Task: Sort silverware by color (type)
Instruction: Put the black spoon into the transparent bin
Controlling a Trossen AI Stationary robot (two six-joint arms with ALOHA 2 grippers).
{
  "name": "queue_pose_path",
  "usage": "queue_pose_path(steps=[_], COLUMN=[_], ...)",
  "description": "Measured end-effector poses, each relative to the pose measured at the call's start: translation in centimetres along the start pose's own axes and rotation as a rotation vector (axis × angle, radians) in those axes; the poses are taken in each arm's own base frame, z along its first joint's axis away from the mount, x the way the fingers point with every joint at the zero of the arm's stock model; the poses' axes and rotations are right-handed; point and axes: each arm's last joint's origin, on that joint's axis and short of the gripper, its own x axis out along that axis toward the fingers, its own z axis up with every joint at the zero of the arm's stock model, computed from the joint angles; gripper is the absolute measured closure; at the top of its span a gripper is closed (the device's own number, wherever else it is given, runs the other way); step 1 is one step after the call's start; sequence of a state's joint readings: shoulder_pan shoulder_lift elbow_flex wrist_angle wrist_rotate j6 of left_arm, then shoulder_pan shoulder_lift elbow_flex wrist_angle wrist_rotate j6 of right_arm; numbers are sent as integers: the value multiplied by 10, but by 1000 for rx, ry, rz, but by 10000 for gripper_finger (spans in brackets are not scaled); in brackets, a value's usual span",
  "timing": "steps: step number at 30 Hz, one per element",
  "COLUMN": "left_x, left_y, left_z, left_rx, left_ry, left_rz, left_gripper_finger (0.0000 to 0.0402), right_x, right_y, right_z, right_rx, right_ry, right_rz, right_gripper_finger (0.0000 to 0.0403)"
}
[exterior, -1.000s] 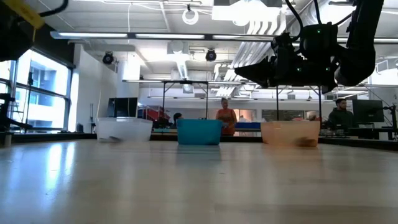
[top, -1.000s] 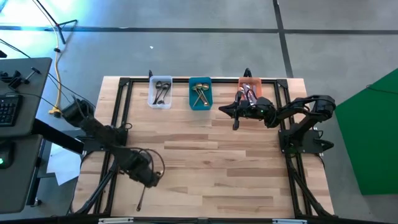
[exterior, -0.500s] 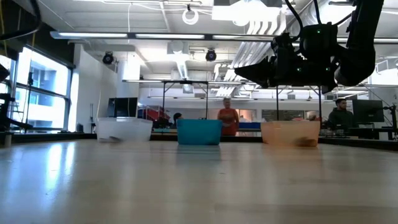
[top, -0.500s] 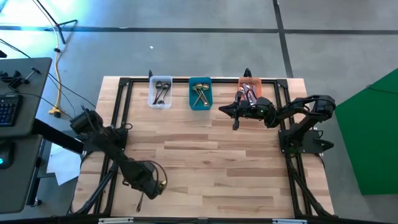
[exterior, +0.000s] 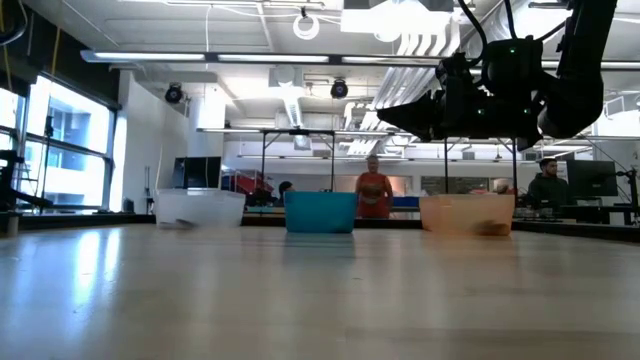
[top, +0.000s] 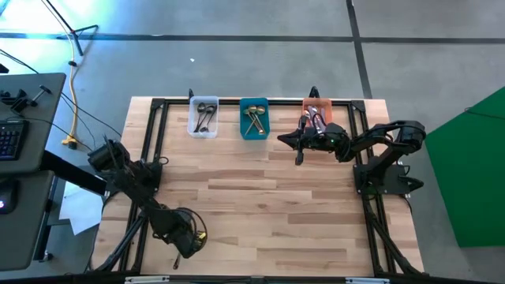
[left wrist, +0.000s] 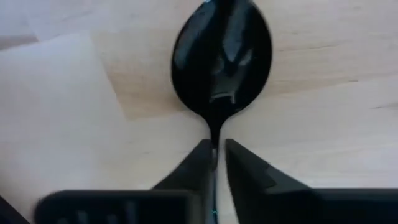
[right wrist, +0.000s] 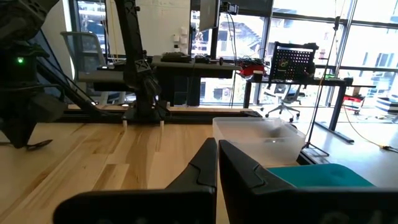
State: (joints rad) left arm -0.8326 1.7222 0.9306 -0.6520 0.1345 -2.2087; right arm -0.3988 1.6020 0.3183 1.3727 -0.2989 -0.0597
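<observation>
The left claw (left wrist: 214,163) is down at the near left part of the wooden surface (top: 260,205), its two dark fingers (left wrist: 194,167) drawn close together on the thin neck of a black spoon (left wrist: 222,65); the glossy bowl of that spoon lies against the wood just ahead of the fingertips, and in the high view its slim handle trails toward the near edge of the surface. No brand, label or readable writing shows on the spoon, the arms or the bins. The right claw (top: 298,148) hangs above the far right part of the surface, just beside the orange bin (top: 319,115), with its fingers (right wrist: 202,163) pressed together and nothing between them. Along the far edge three small bins stand in a row, apart from one another. The clear bin (top: 203,117) at the left end holds black spoons (top: 205,115). The teal bin (top: 254,119) in the middle holds gold spoons (top: 252,118). The orange bin at the right end holds silver spoons (top: 317,120); how many lie in each bin cannot be told. In the low view the same three bins line the far edge, and a person (exterior: 374,190) in an orange top stands in the room behind the teal bin.
</observation>
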Motion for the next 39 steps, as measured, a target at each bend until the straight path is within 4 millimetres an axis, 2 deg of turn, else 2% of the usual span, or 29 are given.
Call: queue_pose_path(steps=[2, 5, 10, 16, 21, 27, 33, 39], left_x=[-1, -6, -35, -76, -105, -138, -167, -203], left_y=[0, -1, -6, -2, 2, 30, 61, 67], left_z=[2, 14, 48, 111, 174, 250, 313, 368], left_rx=[26, 47, 105, 195, 276, 278, 240, 275], left_ry=[-13, -53, -166, -295, -381, -452, -532, -619], left_rz=[4, 19, -8, 45, 43, 28, -45, -42], left_gripper_finger=[389, 393, 398, 400, 401, 401, 401, 401], right_x=[0, 0, 0, 0, 0, 0, 0, 0], right_y=[0, 0, 0, 0, 0, 0, 0, 0], right_z=[0, 0, 0, 0, 0, 0, 0, 0], right_rx=[0, 4, 5, 10, 11, 17, 16, 10], right_ry=[0, 0, 0, 0, 0, 0, 0, 1], right_rz=[0, 0, 0, 0, 0, 0, 0, 0], right_gripper_finger=[403, 403, 403, 403, 403, 403, 403, 403])
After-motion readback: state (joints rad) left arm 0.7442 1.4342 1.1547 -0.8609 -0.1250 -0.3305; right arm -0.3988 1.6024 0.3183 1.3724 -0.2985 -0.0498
